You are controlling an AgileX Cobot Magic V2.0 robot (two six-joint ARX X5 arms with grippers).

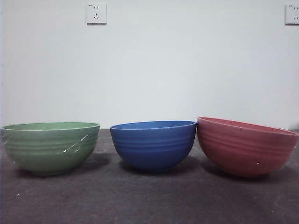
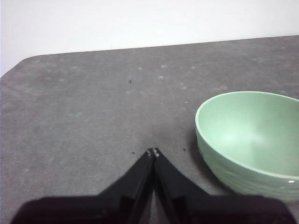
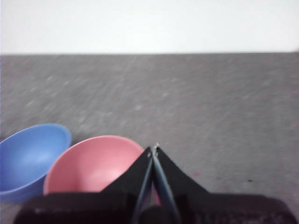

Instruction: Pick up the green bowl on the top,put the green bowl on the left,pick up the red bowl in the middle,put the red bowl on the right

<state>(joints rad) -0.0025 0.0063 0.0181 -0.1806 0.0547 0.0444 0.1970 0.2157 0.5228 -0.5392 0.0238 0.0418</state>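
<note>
The green bowl stands upright on the table at the left, with whitish scratches on its side. It also shows in the left wrist view, beside my left gripper, which is shut and empty above the table. The red bowl sits at the right, tilted, its rim touching the blue bowl. In the right wrist view the red bowl lies just below and beside my right gripper, which is shut and empty. Neither gripper shows in the front view.
A blue ridged bowl stands in the middle between the two; it also shows in the right wrist view. The dark grey table runs back to a white wall with two sockets.
</note>
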